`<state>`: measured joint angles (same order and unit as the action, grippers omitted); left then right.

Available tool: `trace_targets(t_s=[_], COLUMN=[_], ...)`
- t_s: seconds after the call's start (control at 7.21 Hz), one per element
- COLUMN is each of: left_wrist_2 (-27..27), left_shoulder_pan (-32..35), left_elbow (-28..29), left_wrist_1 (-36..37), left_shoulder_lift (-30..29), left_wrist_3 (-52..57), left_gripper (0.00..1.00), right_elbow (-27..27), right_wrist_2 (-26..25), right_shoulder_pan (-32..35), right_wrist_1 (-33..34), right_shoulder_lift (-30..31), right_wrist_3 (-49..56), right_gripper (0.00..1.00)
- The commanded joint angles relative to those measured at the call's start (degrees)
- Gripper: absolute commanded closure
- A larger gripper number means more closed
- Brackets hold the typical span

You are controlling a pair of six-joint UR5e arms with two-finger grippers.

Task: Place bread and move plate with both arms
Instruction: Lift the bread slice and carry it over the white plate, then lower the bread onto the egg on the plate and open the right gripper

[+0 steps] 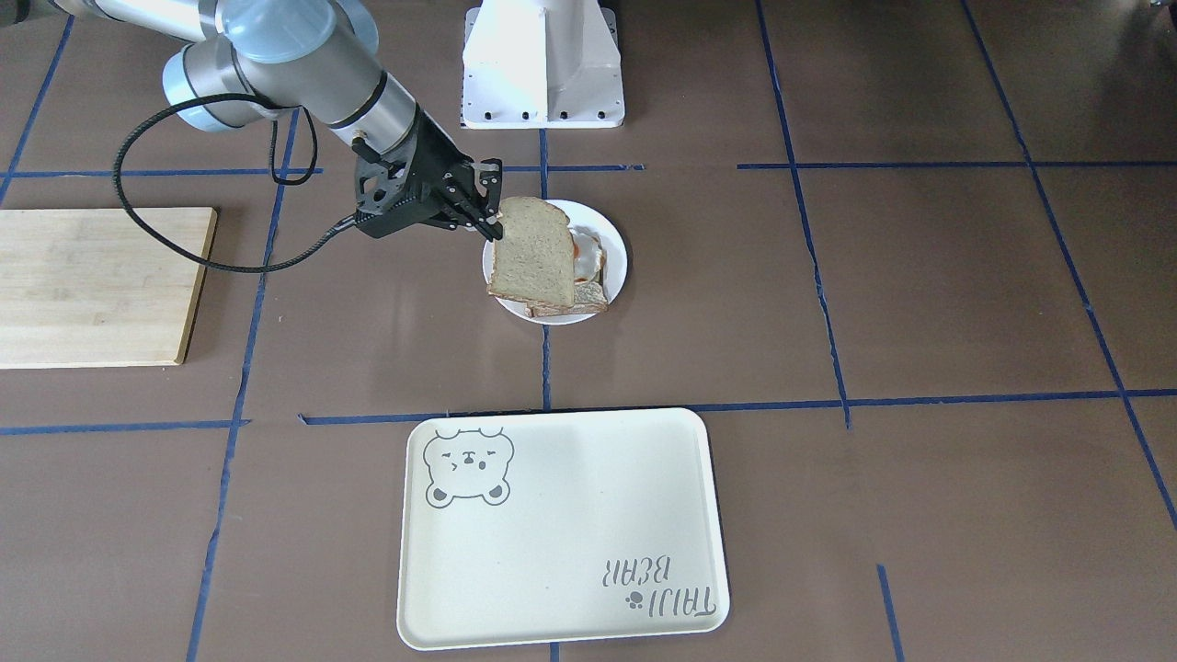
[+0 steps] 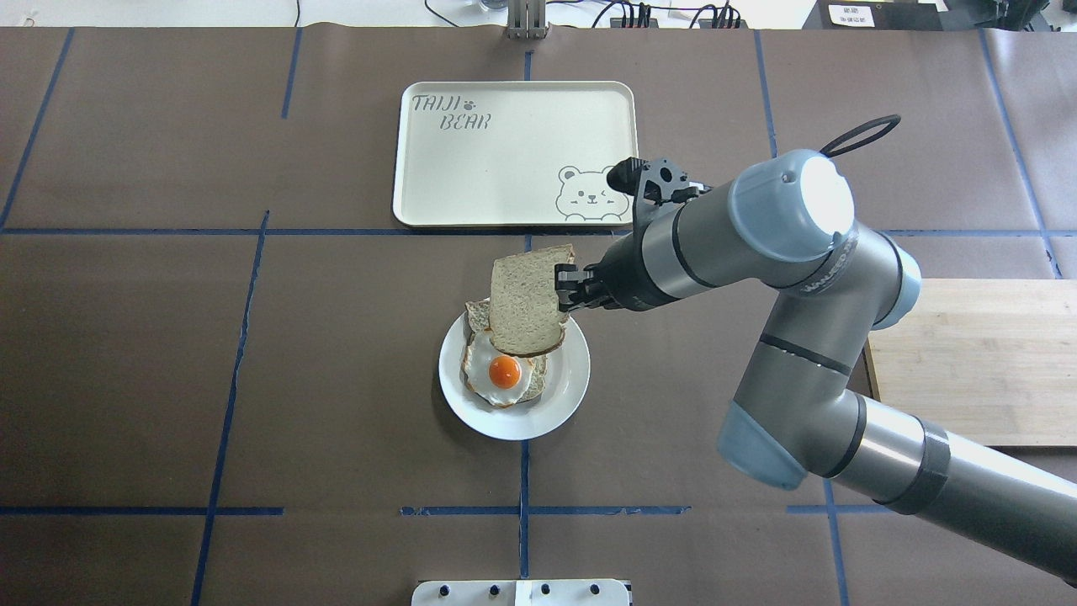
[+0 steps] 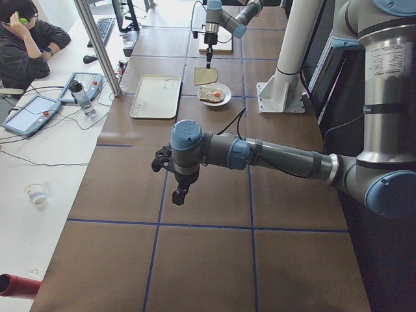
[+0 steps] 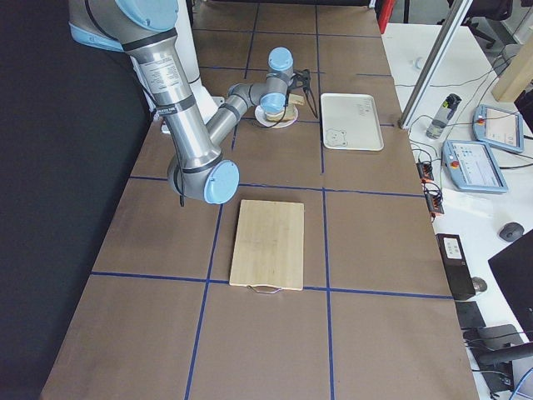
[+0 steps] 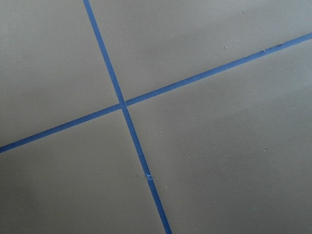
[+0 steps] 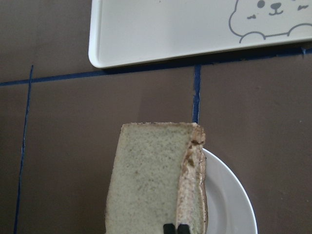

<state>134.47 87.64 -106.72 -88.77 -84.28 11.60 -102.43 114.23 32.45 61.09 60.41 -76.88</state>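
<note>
- holding anything in that right gripper of yours?

- yes. my two fingers are pinched on the bread, gripping it at one crust edge. the slice hangs tilted from them, its broad face turned up and outward.

- and where is it hanging?

- over the plate, on the side toward the tray. from overhead the bread covers part of the slice with the fried egg, which lies flat on the plate. in the side view from my left the bread looks raised clear of it, not touching.

- where does the plate sit?

- on the table, near its middle, between my pedestal and the tray with the bear drawing, and apart from both. the wooden board lies well off to my right.

- what about your left gripper?

- it hangs over the table well apart from the plate. only the side camera catches it, so i cannot tell whether its fingers are spread or pressed together. my left wrist camera shows just the brown table cover and two crossing blue tape lines.
</note>
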Motion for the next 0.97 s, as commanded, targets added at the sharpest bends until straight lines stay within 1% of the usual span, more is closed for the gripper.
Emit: trace_targets(t_s=[0.0,0.14,0.28,0.55,0.83], left_wrist_2=[0.0,0.0,0.0,0.0,0.0], left_shoulder_pan=[0.0,0.1,0.0,0.0,0.0], left_elbow=[0.1,0.2,0.3,0.4,0.3], left_wrist_1=[0.0,0.0,0.0,0.0,0.0], left_shoulder_lift=[0.0,0.0,0.0,0.0,0.1], left_wrist_3=[0.0,0.0,0.0,0.0,0.0], left_gripper=[0.00,0.00,0.00,0.00,0.00], right_elbow=[2.7,4.6,5.2,5.3,5.9], right_wrist_2=[-4.9,-7.6,-8.5,-8.5,-10.5], right_shoulder_pan=[-4.0,-5.6,-6.3,-8.0,-9.0], right_wrist_1=[-1.4,-3.8,-4.8,-4.8,-4.8], right_shoulder_lift=[-1.4,-1.6,-1.6,-1.3,-1.1], right_wrist_3=[-0.1,-0.5,-1.1,-1.2,-1.2], right_gripper=[1.00,1.00,1.00,1.00,1.00])
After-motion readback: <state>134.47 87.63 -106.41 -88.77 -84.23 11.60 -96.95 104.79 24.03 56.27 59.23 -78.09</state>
